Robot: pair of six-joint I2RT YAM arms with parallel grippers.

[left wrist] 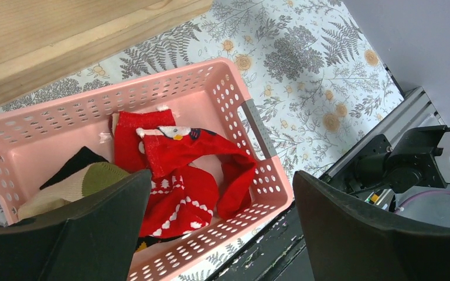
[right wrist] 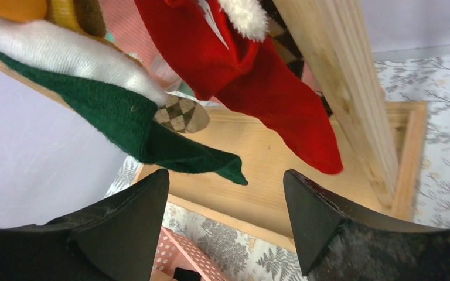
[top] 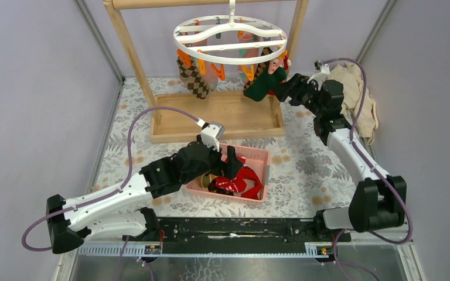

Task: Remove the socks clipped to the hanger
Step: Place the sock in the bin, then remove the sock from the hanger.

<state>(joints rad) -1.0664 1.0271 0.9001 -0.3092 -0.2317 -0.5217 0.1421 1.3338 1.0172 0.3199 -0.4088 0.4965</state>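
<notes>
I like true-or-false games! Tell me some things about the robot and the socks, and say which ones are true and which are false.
1. Red socks lie in the pink basket. True.
2. The left gripper holds a sock. False: its jaws are open and empty above the basket.
3. A green sock hangs in front of the right gripper. True.
4. The hanger has no socks on it. False: several hang from it, such as an argyle sock.

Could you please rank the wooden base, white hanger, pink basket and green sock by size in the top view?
1. wooden base
2. white hanger, nearly as wide; it hangs higher, so unsure
3. pink basket
4. green sock
</notes>
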